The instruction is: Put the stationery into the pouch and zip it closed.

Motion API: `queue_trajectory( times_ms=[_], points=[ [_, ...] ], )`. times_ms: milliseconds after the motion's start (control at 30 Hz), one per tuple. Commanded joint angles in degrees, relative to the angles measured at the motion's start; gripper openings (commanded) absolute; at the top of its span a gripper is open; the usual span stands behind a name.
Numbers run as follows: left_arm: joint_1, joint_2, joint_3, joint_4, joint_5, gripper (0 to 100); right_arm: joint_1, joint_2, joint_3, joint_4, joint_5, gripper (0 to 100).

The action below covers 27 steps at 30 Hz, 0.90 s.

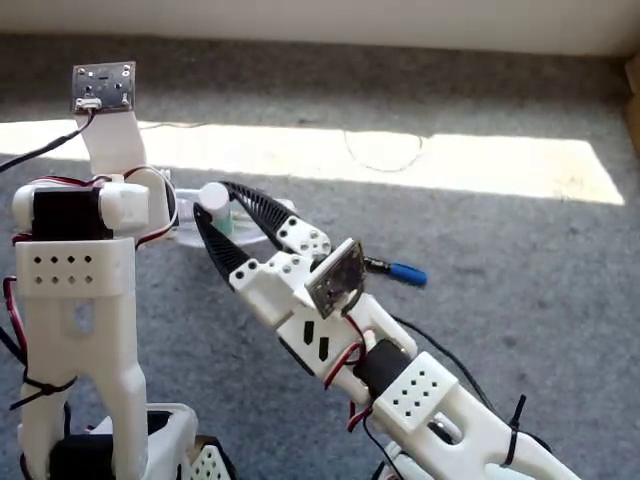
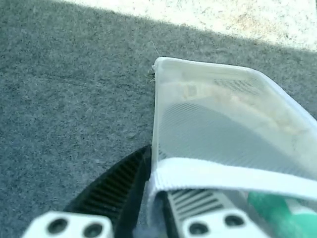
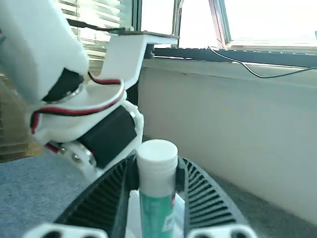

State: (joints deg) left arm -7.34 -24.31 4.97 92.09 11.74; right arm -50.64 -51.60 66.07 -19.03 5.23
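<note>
The translucent white mesh pouch (image 2: 223, 129) is held up above the grey carpet (image 1: 520, 320). From above much of it shows as a pale oval beside the left arm's wrist joint, partly hidden behind the glue stick and the right gripper's fingers. Its white zip band is pinched shut between the black ribbed fingers of the left gripper (image 2: 156, 181): one finger is outside the wall, the other shows dimly through the mesh. The pouch's near end is cut off at the frame edge.

Just beside that band stands the green glue stick with a white cap (image 3: 156, 188). It is upright and held in a narrow grip by the right gripper (image 1: 213, 200). I cannot tell whether its lower end is inside the pouch or outside it.

A blue-and-black pen (image 1: 400, 271) lies on the carpet well apart from the pouch. The right arm stands between them, and the pen's black end runs behind that arm's wrist camera. Beyond the pouch, a sunlit strip (image 1: 480, 165) crosses the carpet, with a thin looped cable (image 1: 385, 152) lying on it.
</note>
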Motion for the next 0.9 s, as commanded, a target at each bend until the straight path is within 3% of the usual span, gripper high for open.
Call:
queue_trajectory(
  times_ms=[0,267,500,700,867],
  points=[
    [-0.7,1.1,0.3,-1.1,0.2,1,-1.3,-1.5,0.3,-2.6,2.3,4.2],
    [-0.7,1.2,0.3,-1.1,0.2,1,-1.2,-1.5,0.6,-2.3,2.3,4.4],
    [-0.7,1.2,0.3,-1.1,0.2,1,-1.1,-1.9,1.2,-1.1,2.3,18.2],
    [-0.7,1.2,0.3,-1.1,0.2,1,-1.2,-11.1,1.2,7.1,2.1,18.1],
    [-0.7,1.2,0.3,-1.1,0.2,1,-0.6,-21.7,-0.9,22.0,2.0,18.1]
  ],
)
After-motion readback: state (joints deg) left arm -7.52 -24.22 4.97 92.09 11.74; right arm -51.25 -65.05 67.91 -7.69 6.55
